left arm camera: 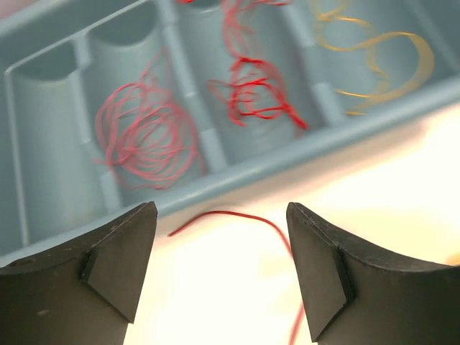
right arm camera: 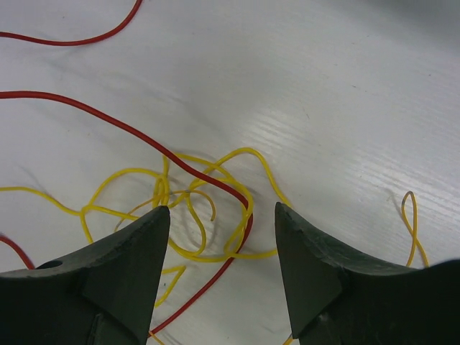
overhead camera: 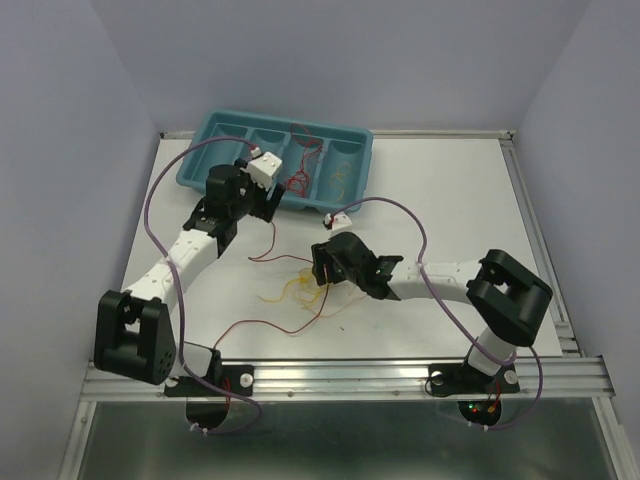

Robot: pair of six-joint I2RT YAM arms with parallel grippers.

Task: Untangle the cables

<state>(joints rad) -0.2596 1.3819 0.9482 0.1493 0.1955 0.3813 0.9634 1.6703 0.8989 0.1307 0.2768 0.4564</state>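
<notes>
Left gripper (left arm camera: 221,210) hanging open, empty, at near rim of tray (left arm camera: 287,154); right gripper (right arm camera: 221,208) hovering open over tangled cables (right arm camera: 162,188) on bench (right arm camera: 345,108).

Cables half out of sight!
Right wrist view: yellow tangle (right arm camera: 194,201) only slightly hidden behind right gripper's fingers. Left wrist view: red coil (left arm camera: 251,93) blurred, tray (left arm camera: 302,147) cropped at twelve.

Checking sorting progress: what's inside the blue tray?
Separate tray compartments hold a pale red coil, a red tangle and a yellow cable. The left arm covers part of its near side.
</notes>
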